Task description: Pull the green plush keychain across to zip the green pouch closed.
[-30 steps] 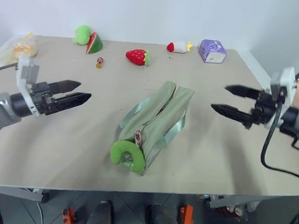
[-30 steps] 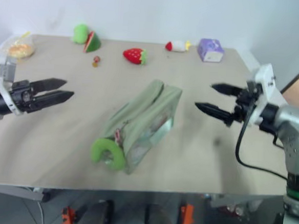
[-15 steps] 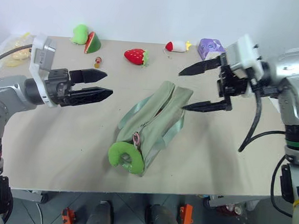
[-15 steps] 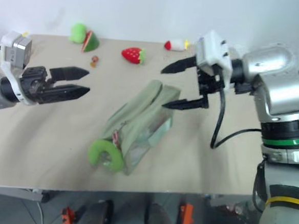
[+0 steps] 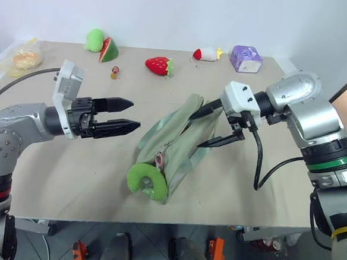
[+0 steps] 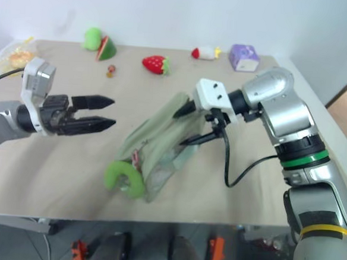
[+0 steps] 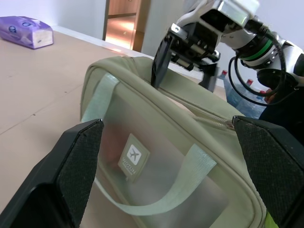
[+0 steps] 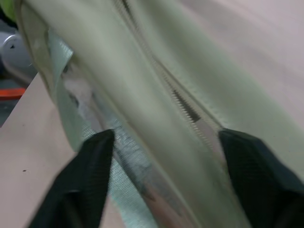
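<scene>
The pouch [image 5: 179, 139] is laid slantwise near the middle of the table [image 5: 69, 176], its zipper seen open along the top. The keychain [image 5: 147, 180] is found at the pouch's near end, hanging from the zipper pull. The right gripper [image 5: 212, 126] is held over the pouch's far end with its fingers spread, one finger above the top seam and the other at the side by the clear window; in the right wrist view the pouch's zipper is seen between the two fingers [image 8: 90, 171], and nothing is gripped. The left gripper [image 5: 126, 115] is held level off the pouch's left side, apart from it, with its jaws open and empty. Along the far edge are seen a watermelon plush [image 5: 102, 44], a strawberry [image 5: 159, 65], a purple pack [image 5: 246, 58] and a bag [image 5: 21, 57]
</scene>
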Controlling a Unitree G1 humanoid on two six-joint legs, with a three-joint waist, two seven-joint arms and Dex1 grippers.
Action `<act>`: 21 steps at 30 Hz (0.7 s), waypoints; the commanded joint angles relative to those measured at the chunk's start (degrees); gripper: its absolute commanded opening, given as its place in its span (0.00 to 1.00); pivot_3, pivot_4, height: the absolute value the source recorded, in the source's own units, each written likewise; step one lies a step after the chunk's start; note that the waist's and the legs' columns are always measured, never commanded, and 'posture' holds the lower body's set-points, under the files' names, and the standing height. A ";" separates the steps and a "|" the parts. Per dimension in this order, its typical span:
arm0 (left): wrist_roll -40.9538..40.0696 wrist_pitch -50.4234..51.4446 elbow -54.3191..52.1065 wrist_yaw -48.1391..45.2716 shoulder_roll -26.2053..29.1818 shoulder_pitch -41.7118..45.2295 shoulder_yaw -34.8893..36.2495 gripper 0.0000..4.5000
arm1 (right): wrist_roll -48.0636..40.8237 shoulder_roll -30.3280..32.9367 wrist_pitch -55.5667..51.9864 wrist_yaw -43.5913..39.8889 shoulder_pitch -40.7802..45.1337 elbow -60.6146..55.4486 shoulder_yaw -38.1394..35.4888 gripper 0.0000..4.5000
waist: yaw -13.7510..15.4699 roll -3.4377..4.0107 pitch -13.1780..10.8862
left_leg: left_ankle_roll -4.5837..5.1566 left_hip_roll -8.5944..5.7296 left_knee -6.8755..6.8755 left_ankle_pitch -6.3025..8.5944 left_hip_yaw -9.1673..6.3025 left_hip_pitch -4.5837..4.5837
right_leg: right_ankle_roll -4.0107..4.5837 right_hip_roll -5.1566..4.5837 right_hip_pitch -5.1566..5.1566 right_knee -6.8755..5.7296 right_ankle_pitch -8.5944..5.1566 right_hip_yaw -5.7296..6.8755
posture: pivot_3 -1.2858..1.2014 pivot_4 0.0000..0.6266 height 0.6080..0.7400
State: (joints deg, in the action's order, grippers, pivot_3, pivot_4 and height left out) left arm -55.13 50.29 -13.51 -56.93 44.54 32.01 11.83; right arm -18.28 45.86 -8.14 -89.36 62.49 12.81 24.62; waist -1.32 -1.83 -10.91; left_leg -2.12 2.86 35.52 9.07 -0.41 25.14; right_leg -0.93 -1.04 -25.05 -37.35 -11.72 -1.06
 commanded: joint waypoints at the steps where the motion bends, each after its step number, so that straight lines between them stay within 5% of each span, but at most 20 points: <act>1: 0.13 -1.32 -1.79 -0.98 0.21 -0.14 0.15 1.00 | -2.48 2.50 1.23 -3.14 0.86 -0.67 1.77 0.44 | 0.01 0.00 0.00 | 0.00 0.00 0.00 0.00 0.01 0.01 | 0.00 0.00 -0.01 0.00 0.00 0.00 | 0.52 0.24 1.00; 7: 1.24 -2.10 -1.11 -1.03 -0.35 -0.24 -0.28 1.00 | -3.17 3.68 1.28 -3.14 0.14 0.24 3.81 0.01 | 0.03 0.00 0.00 | 0.00 0.00 0.00 0.00 0.00 -0.02 | 0.01 0.02 -0.01 -0.03 0.00 -0.01 | 0.52 0.24 1.00; 12: 1.54 -2.83 -0.26 -0.71 -0.79 0.04 0.66 1.00 | -2.48 4.22 1.67 -3.14 -0.92 1.22 3.98 0.01 | 0.05 -0.01 0.01 | 0.00 0.00 0.06 0.00 0.00 -0.03 | 0.00 0.01 0.02 -0.03 0.00 -0.01 | 0.52 0.24 1.00; 21: -2.73 -1.49 3.07 1.75 1.23 2.40 8.18 1.00 | 1.10 -2.49 0.43 3.75 4.94 10.03 -6.29 0.01 | 0.03 -0.02 0.00 | -0.04 0.05 0.34 -0.18 0.01 -0.06 | 0.26 0.06 0.08 -0.08 0.20 -0.01 | 0.52 0.24 1.00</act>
State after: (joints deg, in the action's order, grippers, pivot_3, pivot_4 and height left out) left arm -56.71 48.87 -10.01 -55.35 44.43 34.26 18.00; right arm -16.63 43.47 -7.02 -86.68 64.31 22.18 22.84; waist -1.29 -1.85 -10.91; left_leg -2.20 2.92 35.86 8.84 -0.41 25.09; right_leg -0.66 -0.98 -24.97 -37.43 -11.50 -1.07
